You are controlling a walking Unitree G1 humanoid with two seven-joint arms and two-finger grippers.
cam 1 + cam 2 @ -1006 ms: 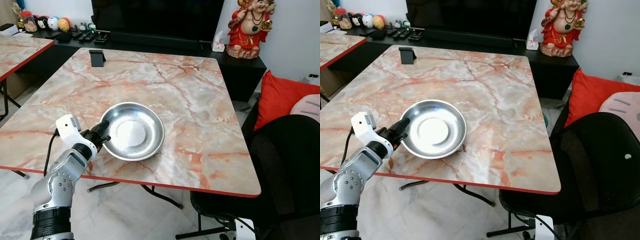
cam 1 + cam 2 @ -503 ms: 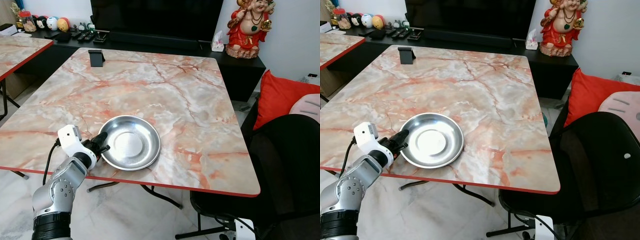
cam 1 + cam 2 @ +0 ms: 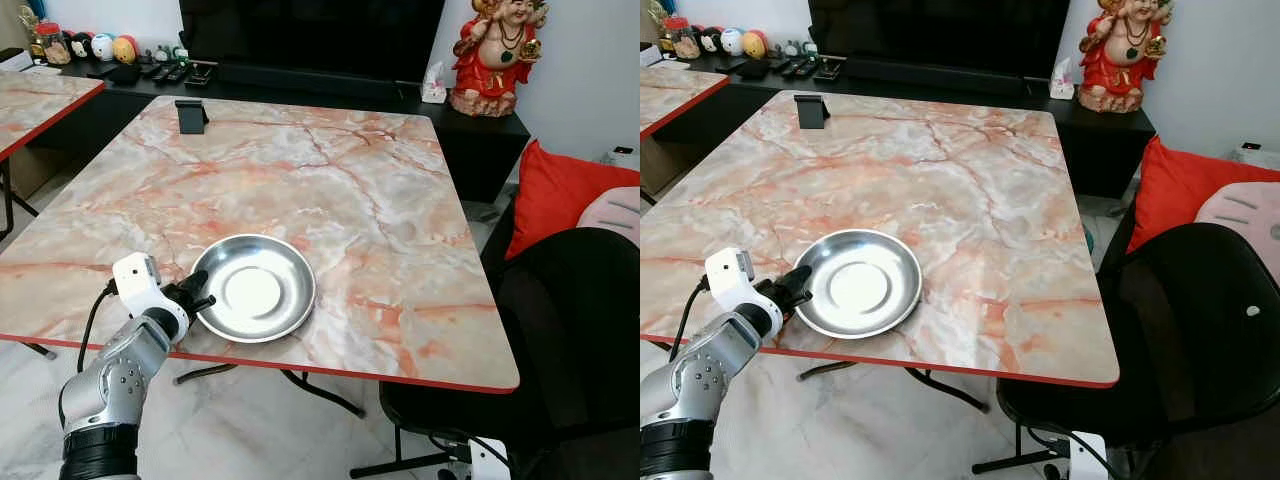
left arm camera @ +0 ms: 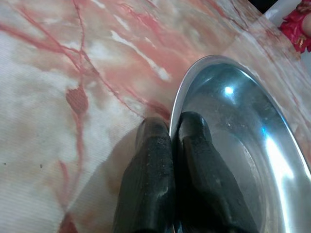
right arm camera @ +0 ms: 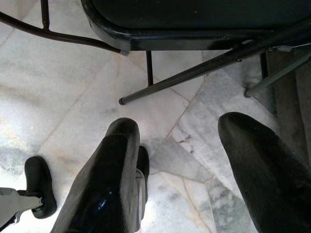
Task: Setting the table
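Observation:
A shiny round steel plate (image 3: 255,287) lies on the marble table (image 3: 330,180) near its front edge, left of centre. My left gripper (image 3: 197,291) is shut on the plate's left rim (image 4: 173,116); one finger is under the rim, the other inside it. My right gripper (image 5: 180,160) hangs open over the floor beside the black chair's legs (image 5: 194,68), with nothing between its fingers.
A black phone stand (image 3: 190,114) sits at the table's far left corner. A black chair (image 3: 560,350) stands at the right, a red cushion (image 3: 560,190) behind it. A second marble table (image 3: 35,100) is at the far left. A TV console with a red figurine (image 3: 497,55) lines the back.
My left gripper has drawn the plate toward the table's front edge and slightly left, and the plate is still tilted up a little.

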